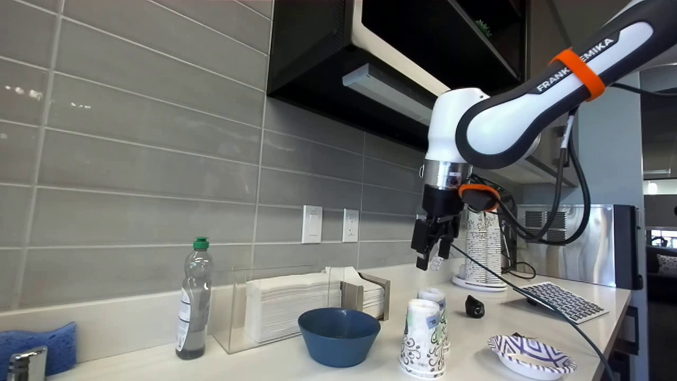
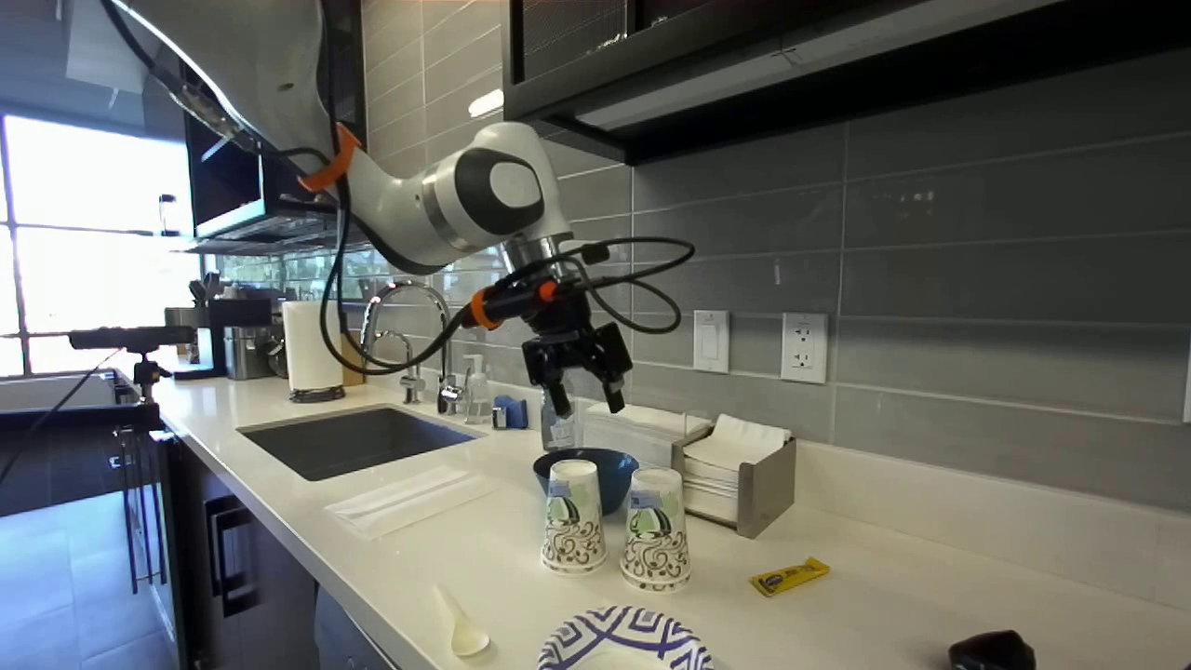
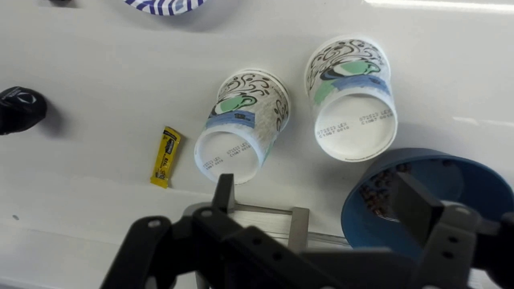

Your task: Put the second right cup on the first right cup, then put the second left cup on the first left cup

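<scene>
Since just two upside-down cups are seen near the blue bowl (image 1: 339,341), the stacking looks pretty much wrapped up, though that's only a guess. The bowl-side cup (image 3: 352,100) and the packet-side cup (image 3: 243,124) (so called for the yellow packet (image 2: 789,577) near it) are stood mouth-down on the counter (image 2: 521,596), near each other but apart, and no loose second cup can be spotted beside either. A doubled rim can be made out at the mouth of the packet-side cup, so a nested pair is probably being looked at there; the same is hinted at for the bowl-side cup (image 1: 422,338) in an exterior view, but it can't be sworn to. Which one is meant by left or right can't be told. As for the gripper (image 2: 588,402), its jaws are spread wide with nothing pinched, and it's held up clear of both cups. So the step in hand is best read as the tail end of the second pairing, with nothing left to be let go of. If that's right, the gripper should just be backed off upward without either stack being clipped. If a loose cup does turn up, it'd have to be straddled from above, squeezed lightly and lowered dead straight.
</scene>
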